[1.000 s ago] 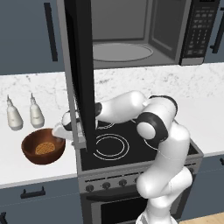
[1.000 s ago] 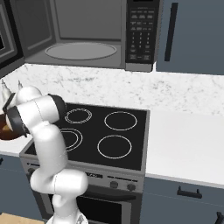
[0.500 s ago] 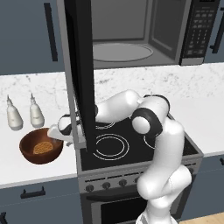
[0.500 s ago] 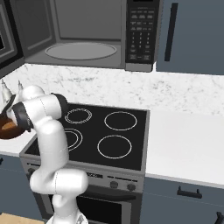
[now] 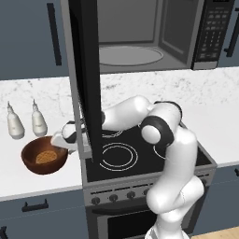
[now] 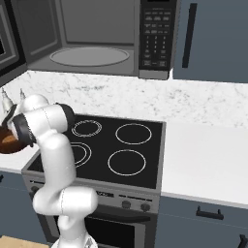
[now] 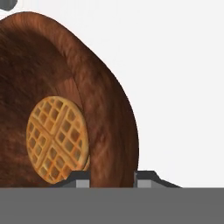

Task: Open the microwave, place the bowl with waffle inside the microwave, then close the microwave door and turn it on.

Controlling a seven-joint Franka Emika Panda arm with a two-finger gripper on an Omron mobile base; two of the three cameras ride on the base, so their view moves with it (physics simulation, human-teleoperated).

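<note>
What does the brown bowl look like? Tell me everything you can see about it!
The bowl is round, dark reddish-brown, and looks like grained wood. It sits upright on the white counter, left of the stove, in front of two small white bottles. A small golden waffle with a grid pattern lies inside. The gripper is at the bowl's rim on the stove side, with one of its fingers inside the wall and the other outside.

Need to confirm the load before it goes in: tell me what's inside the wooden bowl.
Inside the bowl lies one round waffle. The gripper straddles the near rim, one fingertip inside, covering a bit of the inside wall.
</note>
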